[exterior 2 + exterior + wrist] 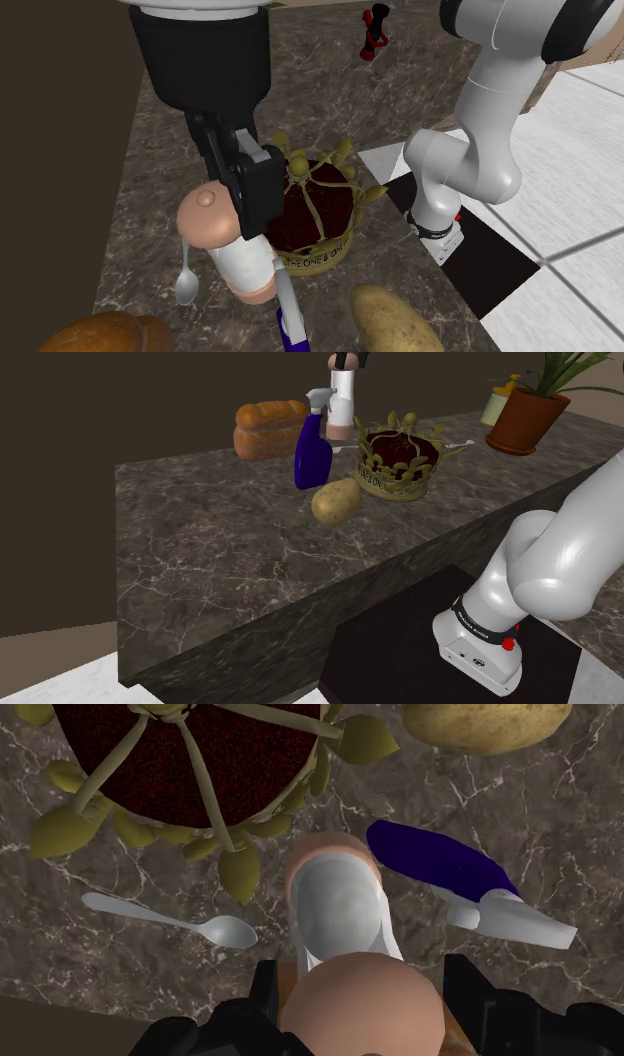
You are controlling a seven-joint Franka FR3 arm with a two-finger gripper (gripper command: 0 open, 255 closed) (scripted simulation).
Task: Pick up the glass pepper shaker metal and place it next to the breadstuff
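Observation:
The pepper shaker [342,402] has a white body with a pinkish-tan cap and base. My gripper [347,360] is shut on its upper part, and it stands upright. In the shoulder view it is between the brown bread loaf [268,430] and a crown-shaped bowl [400,460], just behind a blue spray bottle [313,447]. In the second exterior view the shaker [232,250] appears lifted off the counter under the gripper [240,215], with the loaf [100,335] at the lower left. The wrist view shows both fingers [265,1004] clasping the shaker [345,924].
A potato [336,501] lies in front of the spray bottle. A white spoon [175,919] lies on the dark marble counter [200,552] beside the bowl [200,754]. A potted plant [527,417] stands at the far right end. A small red object [375,32] stands further along the counter.

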